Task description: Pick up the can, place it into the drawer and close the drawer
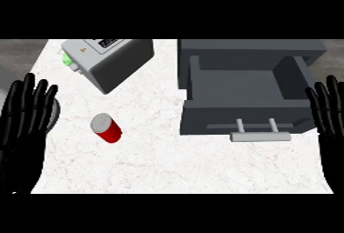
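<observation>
A red can with a grey lid stands on the white marble counter, left of centre and upright. The dark grey drawer is pulled open at the right, its inside bare and its pale bar handle facing me. My left hand rests open at the left edge, fingers up, well left of the can. At the right edge, beside the drawer's front corner, my right hand is also open with fingers up. Neither hand touches anything.
A grey box-shaped appliance with a green knob sits at the back left, behind the can. The drawer's cabinet fills the back right. Bare counter lies in front of the can and drawer.
</observation>
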You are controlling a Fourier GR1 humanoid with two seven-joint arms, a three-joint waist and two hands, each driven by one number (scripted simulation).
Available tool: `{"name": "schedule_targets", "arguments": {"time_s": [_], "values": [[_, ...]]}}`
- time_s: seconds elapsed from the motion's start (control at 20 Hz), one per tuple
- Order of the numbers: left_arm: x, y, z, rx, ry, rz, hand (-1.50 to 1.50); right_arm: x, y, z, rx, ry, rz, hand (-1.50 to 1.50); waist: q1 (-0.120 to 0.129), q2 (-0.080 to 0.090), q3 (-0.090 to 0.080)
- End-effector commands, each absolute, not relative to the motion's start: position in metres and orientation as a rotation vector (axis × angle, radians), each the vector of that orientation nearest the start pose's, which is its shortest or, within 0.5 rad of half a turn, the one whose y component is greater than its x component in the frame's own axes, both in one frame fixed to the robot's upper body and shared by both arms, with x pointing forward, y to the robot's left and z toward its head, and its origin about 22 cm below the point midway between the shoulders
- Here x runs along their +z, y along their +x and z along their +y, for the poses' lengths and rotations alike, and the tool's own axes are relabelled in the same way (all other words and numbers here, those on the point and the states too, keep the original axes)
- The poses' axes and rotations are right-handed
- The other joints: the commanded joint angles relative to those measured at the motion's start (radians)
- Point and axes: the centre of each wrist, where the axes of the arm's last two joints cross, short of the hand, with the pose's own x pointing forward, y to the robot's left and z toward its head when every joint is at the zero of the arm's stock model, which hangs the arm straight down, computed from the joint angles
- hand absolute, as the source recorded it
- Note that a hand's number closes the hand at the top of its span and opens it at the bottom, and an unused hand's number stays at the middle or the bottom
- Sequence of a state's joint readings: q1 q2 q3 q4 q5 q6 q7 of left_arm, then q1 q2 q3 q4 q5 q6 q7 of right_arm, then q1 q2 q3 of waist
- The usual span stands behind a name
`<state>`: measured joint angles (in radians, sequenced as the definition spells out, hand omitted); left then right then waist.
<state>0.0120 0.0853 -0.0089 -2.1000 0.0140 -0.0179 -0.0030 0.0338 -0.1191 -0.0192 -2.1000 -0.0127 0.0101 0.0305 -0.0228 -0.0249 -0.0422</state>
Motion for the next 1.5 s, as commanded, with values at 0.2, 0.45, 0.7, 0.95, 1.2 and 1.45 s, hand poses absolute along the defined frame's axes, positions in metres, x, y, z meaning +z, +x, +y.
{"name": "schedule_targets", "arguments": {"time_s": [0.2,0.45,0.7,0.95,1.2,1.45], "values": [[0.129,0.199,0.235,-0.016,0.139,-2.093,-1.50,0.131,0.222,-0.235,0.074,-0.068,-2.107,-1.50,0.028,0.025,0.042],[0.093,0.200,0.244,0.240,0.298,-1.689,-1.50,0.113,0.204,-0.251,-0.072,-0.142,-1.811,-1.50,0.015,0.026,0.043],[0.119,0.175,0.244,0.249,0.294,-1.649,-1.50,0.113,0.198,-0.248,-0.079,-0.150,-1.812,-1.50,0.025,0.023,0.042],[0.120,0.179,0.243,0.233,0.288,-1.687,-1.50,0.119,0.198,-0.262,-0.078,-0.172,-1.792,-1.50,0.024,0.024,0.042],[0.107,0.198,0.229,0.234,0.265,-1.653,-1.50,0.113,0.200,-0.274,-0.063,-0.184,-1.789,-1.50,0.022,0.025,0.042],[0.086,0.210,0.237,0.228,0.248,-1.602,-1.50,0.104,0.193,-0.283,-0.078,-0.186,-1.801,-1.50,0.021,0.025,0.042]]}}
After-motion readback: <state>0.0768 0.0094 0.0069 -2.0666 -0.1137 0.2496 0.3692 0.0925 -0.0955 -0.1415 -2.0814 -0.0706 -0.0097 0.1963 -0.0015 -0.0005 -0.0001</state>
